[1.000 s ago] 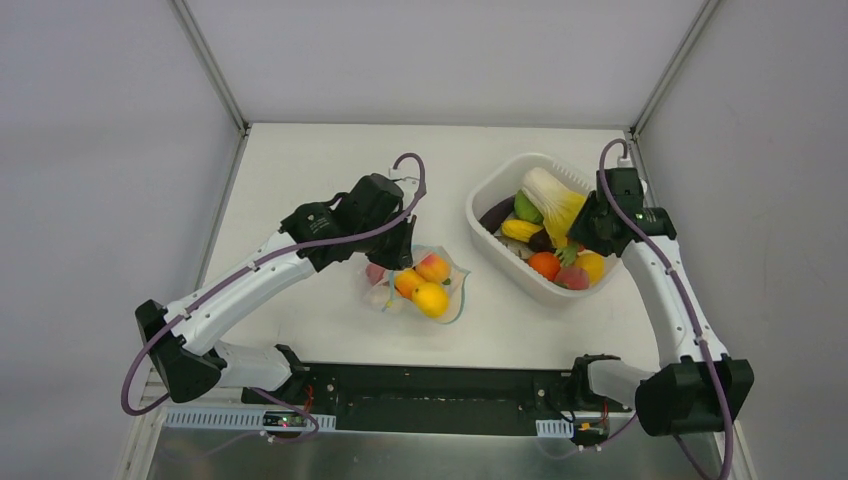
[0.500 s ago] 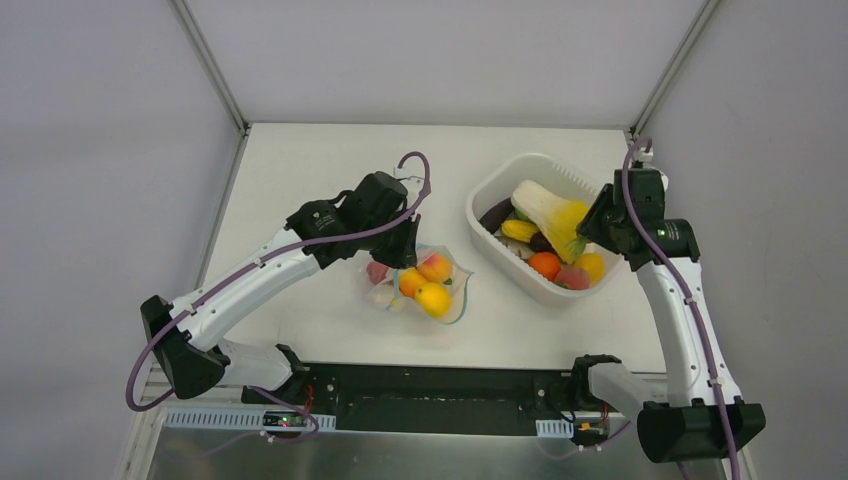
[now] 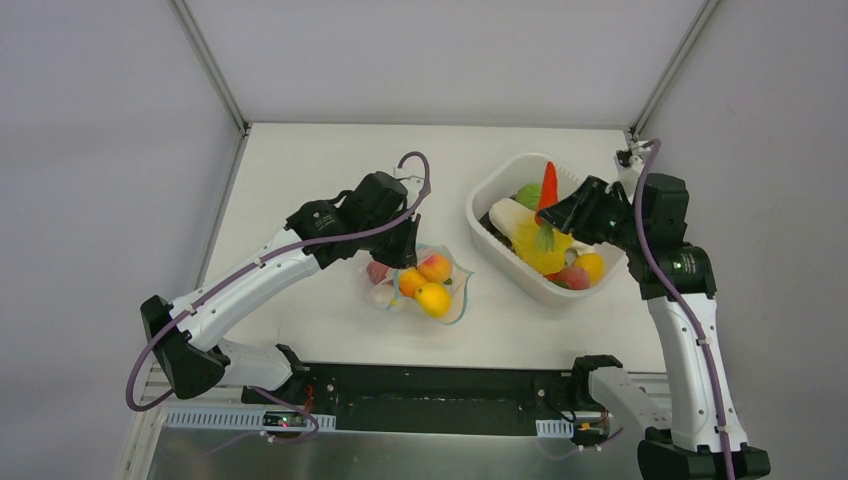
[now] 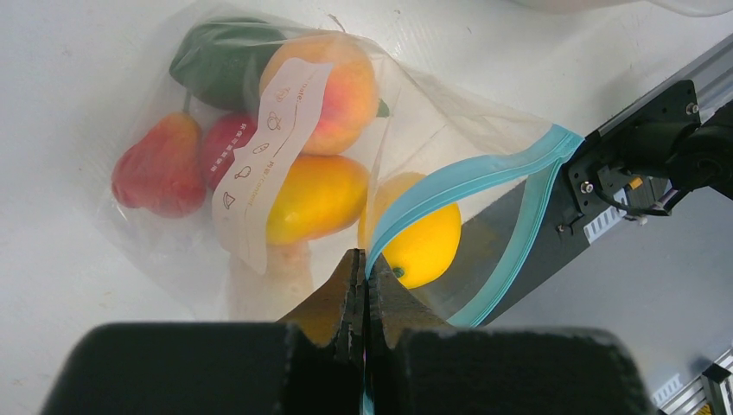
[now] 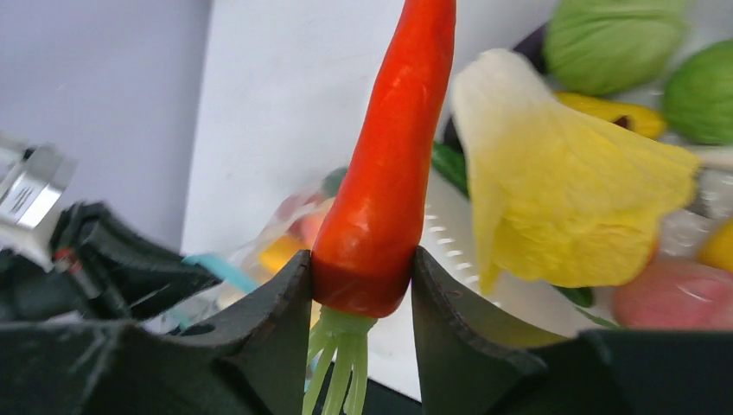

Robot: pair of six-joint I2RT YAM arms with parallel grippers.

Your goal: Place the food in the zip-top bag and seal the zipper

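The right jaws clamp a red carrot (image 5: 389,173) by its stalk end. 1 second ago they were down in the white tub (image 3: 490,195); now the carrot hangs above it, ready to carry over. The left jaws stay clenched on the zipper (image 4: 467,177) of the zip-top bag (image 4: 432,121) on the bench (image 3: 300,170). The left wrist and top external views show the bag's mouth gaping.
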